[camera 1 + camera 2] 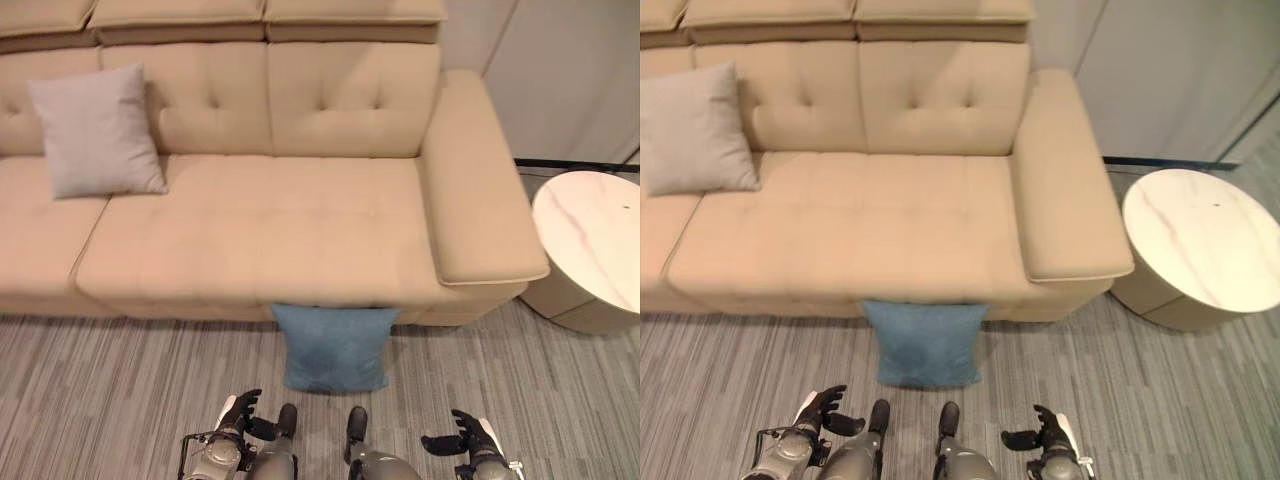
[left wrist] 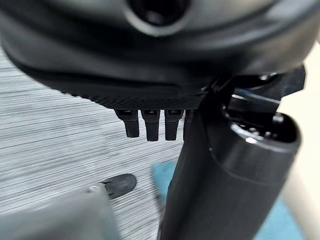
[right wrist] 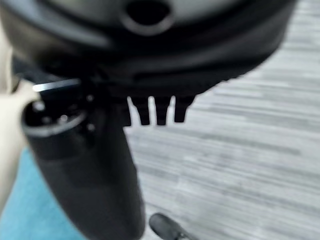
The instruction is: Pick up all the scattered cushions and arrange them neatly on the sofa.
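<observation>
Left robot hand (image 1: 238,412) & right robot hand (image 1: 468,434) low over the carpet (image 1: 120,380), fingers relaxed, empty. Blue cushion (image 1: 334,347) on floor against sofa (image 1: 260,230) front. Grey cushion (image 1: 97,132) propped on sofa's left backrest. Round marble side table (image 1: 592,245) far right.

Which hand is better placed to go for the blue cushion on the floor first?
Neither clearly. The blue cushion leans against the sofa front, midway between the left hand and right hand. Both are open and empty. The left looks slightly nearer; a two-handed pickup probably suits best.
</observation>
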You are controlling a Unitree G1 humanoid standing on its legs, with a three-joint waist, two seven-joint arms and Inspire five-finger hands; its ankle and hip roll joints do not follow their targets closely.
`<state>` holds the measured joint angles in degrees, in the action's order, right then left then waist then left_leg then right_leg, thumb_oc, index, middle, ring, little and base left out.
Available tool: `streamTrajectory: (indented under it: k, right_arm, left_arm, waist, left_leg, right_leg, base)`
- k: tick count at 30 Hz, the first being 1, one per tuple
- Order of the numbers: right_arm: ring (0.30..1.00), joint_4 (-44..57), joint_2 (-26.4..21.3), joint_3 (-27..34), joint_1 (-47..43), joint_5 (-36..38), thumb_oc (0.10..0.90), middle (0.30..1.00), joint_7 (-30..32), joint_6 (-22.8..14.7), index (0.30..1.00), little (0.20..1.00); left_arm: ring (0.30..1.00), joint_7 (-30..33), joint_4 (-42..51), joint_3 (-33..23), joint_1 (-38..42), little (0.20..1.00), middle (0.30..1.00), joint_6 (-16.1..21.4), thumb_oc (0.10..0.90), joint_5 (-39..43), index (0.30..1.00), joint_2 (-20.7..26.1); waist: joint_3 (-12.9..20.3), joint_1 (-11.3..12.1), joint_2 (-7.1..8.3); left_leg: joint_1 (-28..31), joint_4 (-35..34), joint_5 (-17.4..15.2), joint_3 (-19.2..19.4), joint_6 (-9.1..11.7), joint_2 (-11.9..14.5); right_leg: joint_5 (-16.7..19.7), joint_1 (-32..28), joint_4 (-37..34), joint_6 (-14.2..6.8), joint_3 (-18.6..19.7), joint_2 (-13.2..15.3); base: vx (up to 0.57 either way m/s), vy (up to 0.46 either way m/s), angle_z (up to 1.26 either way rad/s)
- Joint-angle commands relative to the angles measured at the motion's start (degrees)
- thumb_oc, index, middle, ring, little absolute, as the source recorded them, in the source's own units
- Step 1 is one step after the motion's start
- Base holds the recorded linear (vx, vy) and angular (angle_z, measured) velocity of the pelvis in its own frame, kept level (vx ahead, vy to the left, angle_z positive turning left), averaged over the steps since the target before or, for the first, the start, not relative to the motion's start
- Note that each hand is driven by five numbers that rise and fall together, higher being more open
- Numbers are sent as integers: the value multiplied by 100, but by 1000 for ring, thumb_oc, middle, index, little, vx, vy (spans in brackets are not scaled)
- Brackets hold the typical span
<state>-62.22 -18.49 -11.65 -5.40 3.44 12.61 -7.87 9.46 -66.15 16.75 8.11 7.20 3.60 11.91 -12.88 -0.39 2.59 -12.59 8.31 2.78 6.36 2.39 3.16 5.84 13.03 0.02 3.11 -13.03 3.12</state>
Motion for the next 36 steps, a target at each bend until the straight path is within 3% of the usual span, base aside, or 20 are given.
streamTrajectory:
  k: [1,5,10,14,15,21,24,29,32,36]
  right_arm:
    - [900,138,-217,-73,54,207,800,900,71,-83,900,900]
    - [900,330,-248,-196,-333,387,800,900,194,-99,900,900]
    - [900,536,-300,-251,-840,619,800,900,392,-150,900,900]
    - [900,773,-441,-252,-1681,948,800,900,719,-216,900,900]
    - [900,833,-542,-269,-2063,1060,800,900,852,-246,900,900]
    - [900,906,-874,-347,-3145,1240,800,900,1159,-362,900,900]
    - [900,862,-1024,-568,-3854,1351,800,900,1258,-400,900,900]
    - [900,770,-904,-809,-4595,1647,800,900,1331,-461,900,900]
    - [900,739,-808,-954,-4895,1760,800,900,1344,-483,900,900]
    - [900,834,-411,-1418,-5564,1806,800,900,1314,-527,900,900]
  left_arm:
    - [900,211,404,-126,167,900,900,274,800,276,900,311]
    - [900,386,705,-57,535,900,900,402,800,665,900,495]
    - [900,545,1004,-48,897,900,900,555,800,1099,900,625]
    - [900,747,1314,-22,1559,900,900,716,800,1590,900,792]
    - [900,823,1376,-10,1908,900,900,766,800,1790,900,860]
    - [900,1048,1504,64,2752,900,900,861,800,2077,900,1004]
    - [900,1182,1536,232,3296,900,900,847,800,2104,900,1066]
    - [900,1340,1482,498,3936,900,900,776,800,2056,900,995]
    - [900,1383,1464,637,4236,900,900,755,800,2007,900,981]
    - [900,1455,1497,968,4943,900,900,763,800,2028,900,735]
  waist:
    - [-3,-40,136]
    - [-263,29,154]
    - [-409,60,119]
    - [-513,26,51]
    - [-555,-7,2]
    - [-566,-46,-120]
    - [-612,-50,-194]
    - [-641,-61,-247]
    - [-659,-65,-253]
    - [-619,-79,-249]
  left_leg:
    - [-145,-341,-107,-117,112,54]
    - [-934,73,-124,-67,55,29]
    - [-1621,501,-314,-105,95,50]
    - [-2634,927,-358,-109,110,84]
    - [-3146,1202,-398,-142,97,101]
    - [-4488,2259,-686,-251,36,118]
    - [-5341,3176,-946,-319,-17,90]
    - [-6197,4148,-1238,-344,-100,-1]
    - [-6451,4399,-1323,-371,-120,-12]
    - [-6936,4876,-1468,-441,-187,-2]
  right_leg:
    - [-526,-138,389,-914,171,270]
    - [-642,866,1136,-781,170,383]
    - [-779,1606,1591,-795,287,451]
    - [-785,2608,1981,-780,412,560]
    - [-822,3132,2294,-765,474,597]
    - [-1117,4416,3349,-687,677,650]
    - [-1370,5220,4217,-618,845,672]
    - [-1651,6066,5096,-523,971,688]
    - [-1732,6330,5348,-489,1020,706]
    - [-1806,6808,5750,-447,1103,707]
  base:
    - [-68,-30,12]
    - [-100,18,11]
    - [-17,21,5]
    - [-82,39,-4]
    - [-89,51,-18]
    - [-20,32,-1]
    - [52,14,1]
    - [52,11,3]
    - [22,-2,2]
    - [36,-12,-2]
